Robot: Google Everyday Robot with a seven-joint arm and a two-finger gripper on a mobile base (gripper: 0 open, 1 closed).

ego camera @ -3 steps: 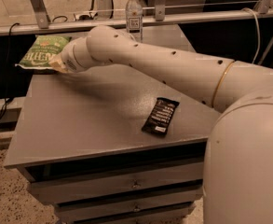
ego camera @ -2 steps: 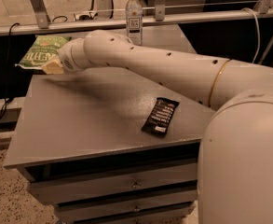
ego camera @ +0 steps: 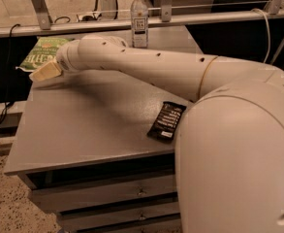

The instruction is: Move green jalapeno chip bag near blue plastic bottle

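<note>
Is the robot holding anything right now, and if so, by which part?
No. The gripper sits at the near edge of the green jalapeno chip bag, at the far left corner of the table, but a grip does not show.

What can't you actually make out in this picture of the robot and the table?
Camera view only:
1. The gripper, at the far left edge of the table by the green jalapeno chip bag: it does not hold the bag, but whether it is open is unclear; the arm hides the bag's right side.
2. The blue plastic bottle: label print too small to read.
3. The table's near right corner: hidden by the robot's body.
</note>
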